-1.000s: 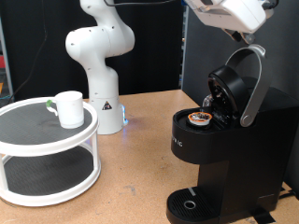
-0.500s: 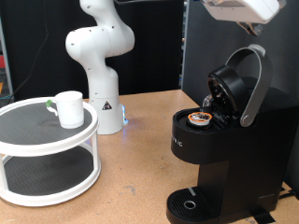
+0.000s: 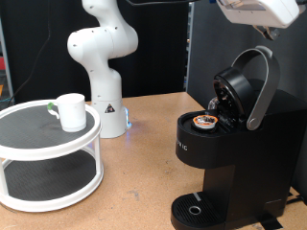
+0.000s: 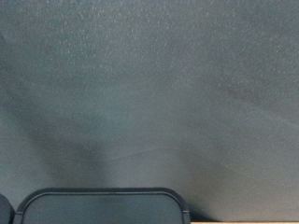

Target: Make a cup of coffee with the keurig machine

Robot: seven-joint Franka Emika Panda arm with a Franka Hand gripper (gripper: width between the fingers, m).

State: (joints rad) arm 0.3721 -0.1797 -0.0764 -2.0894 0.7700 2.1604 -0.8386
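The keurig [image 3: 225, 144] stands on the desk [image 3: 144, 163] at the exterior view's right, its lid [image 3: 251, 84] swung up and open. A pod [image 3: 205, 121] with a brownish top sits in the exposed chamber. The cup [image 3: 70, 111] rests on the top tier of a round white two-tier stand [image 3: 48, 158] at the exterior view's left, well apart from the keurig, handle toward the left. The white arm base [image 3: 104, 62] stands behind, between them. The arm's hand [image 3: 259, 11] shows only partly at the exterior view's top right, above the raised lid; the claw itself shows only a little just under it, so whether it is released or clenched cannot be told. The wrist view shows only a grey surface and a dark rounded edge [image 4: 103, 207].
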